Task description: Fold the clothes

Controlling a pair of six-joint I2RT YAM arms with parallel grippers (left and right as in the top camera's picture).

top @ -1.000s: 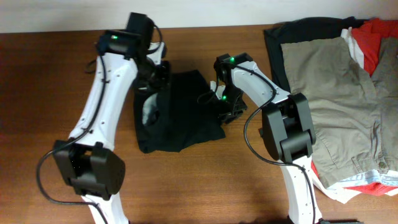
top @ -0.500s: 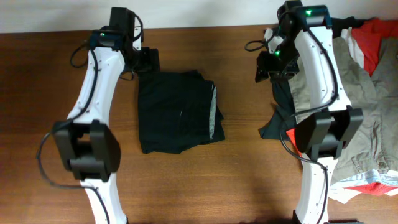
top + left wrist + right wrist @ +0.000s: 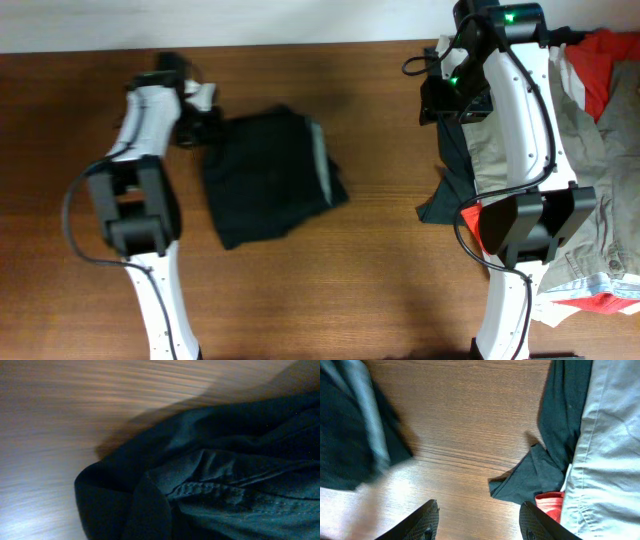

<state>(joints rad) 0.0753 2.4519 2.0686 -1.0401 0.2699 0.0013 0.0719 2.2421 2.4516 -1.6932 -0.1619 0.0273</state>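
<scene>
The black garment point(image 3: 262, 180) lies folded on the table left of centre, with a whitish strip point(image 3: 322, 160) along its right edge. My left gripper point(image 3: 197, 127) is at the garment's upper left edge. In the left wrist view the black fabric point(image 3: 240, 460) fills the lower right of the frame sharply while the table blurs past, and the fingers are hidden in the cloth. My right gripper point(image 3: 440, 100) is raised near the left edge of the clothes pile. Its fingers point(image 3: 479, 522) are open and empty above bare wood. The garment point(image 3: 345, 435) shows blurred at the left of the right wrist view.
A pile at the right holds khaki-grey shorts point(image 3: 590, 180), a red garment point(image 3: 610, 60) and a dark garment point(image 3: 450, 180) whose corner hangs onto the wooden table point(image 3: 330, 290). The right wrist view shows the shorts point(image 3: 610, 435), the dark corner point(image 3: 540, 475) and a red edge point(image 3: 550, 505).
My left gripper has moved left and down, and the black garment has slid left and turned with it. My right arm has risen from the garment to the pile's edge.
</scene>
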